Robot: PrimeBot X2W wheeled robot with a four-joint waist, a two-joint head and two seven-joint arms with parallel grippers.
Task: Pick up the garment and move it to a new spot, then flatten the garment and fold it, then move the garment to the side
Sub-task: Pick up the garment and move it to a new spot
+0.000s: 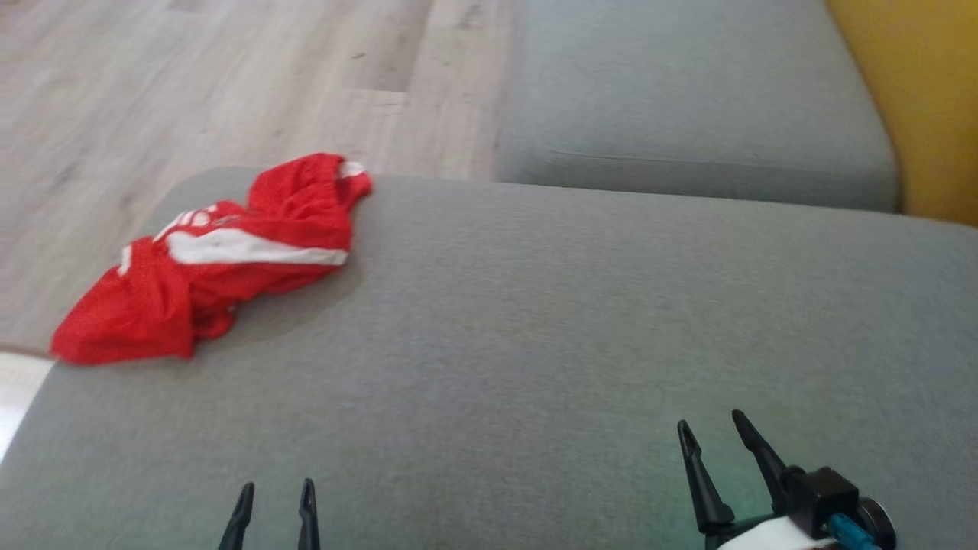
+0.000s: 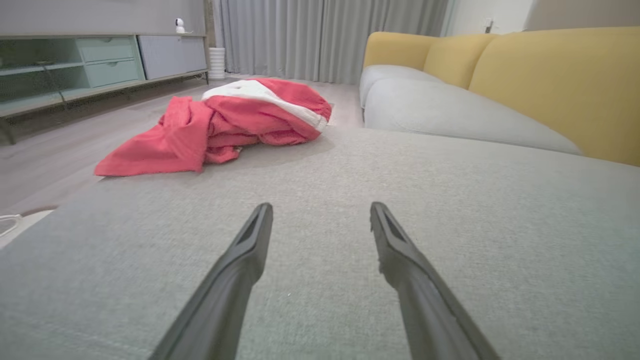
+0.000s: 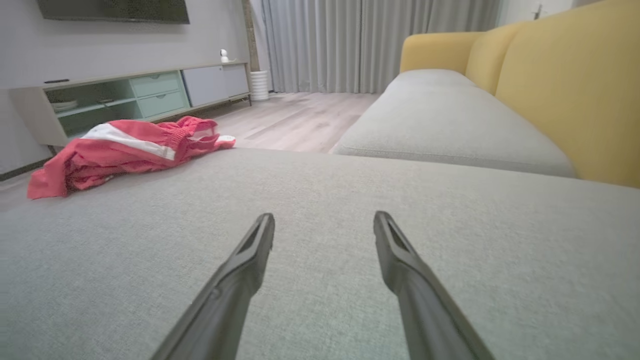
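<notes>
On the far left corner of a grey sofa cushion (image 1: 573, 321), a crumpled red garment (image 1: 214, 267) with a white band lies untouched, one end at the edge above the wood floor (image 1: 191, 92). Nearer, the left pincer (image 1: 276, 489) and, rightward, the right pincer (image 1: 710, 422) hover wide and empty, well apart from it. Pickup appears not yet begun; next comes a reach forward and left. Wrist views add a TV cabinet (image 2: 100, 65) and curtains (image 2: 325, 35); the head view gives both pincers together.
</notes>
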